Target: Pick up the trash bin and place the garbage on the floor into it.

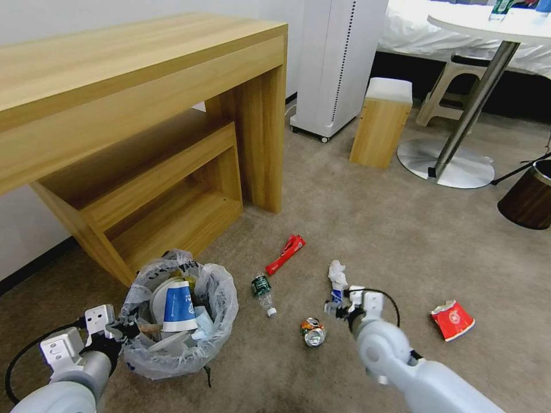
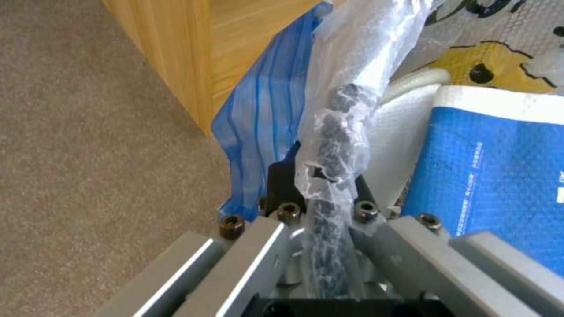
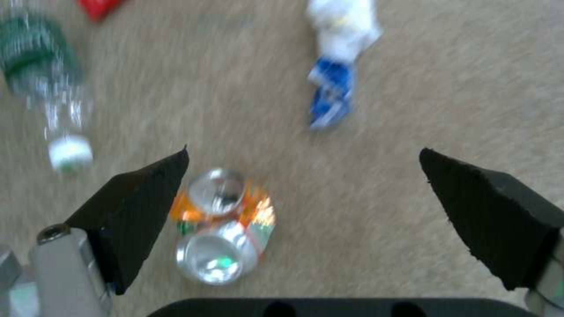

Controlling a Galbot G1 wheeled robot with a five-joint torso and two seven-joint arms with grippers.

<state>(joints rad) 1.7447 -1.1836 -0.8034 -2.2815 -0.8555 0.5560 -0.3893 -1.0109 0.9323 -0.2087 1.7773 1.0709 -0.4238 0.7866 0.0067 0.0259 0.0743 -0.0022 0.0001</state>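
While trash bin (image 1: pixel 179 314) is held at bag-lined rim by left gripper (image 1: pixel 119 331) — jaws clamped on rim and crinkly liner — blue paper cup (image 1: pixel 177 306) is seen inside. Bin located beside wooden desk (image 1: pixel 143 115), on beige carpet (image 1: pixel 373 229). Right gripper (image 3: pixel 306 198) spread wide, nothing held — hung over crushed can (image 3: pixel 220 224). Green bottle (image 1: pixel 262 288), red packet (image 1: pixel 285 253), white-blue wrapper (image 1: pixel 337 282), crushed red cup (image 1: pixel 452 319) scattered nearby on carpet.

Wooden desk (image 1: pixel 143 86) — stool (image 1: pixel 381 123), round table (image 1: pixel 499 26)
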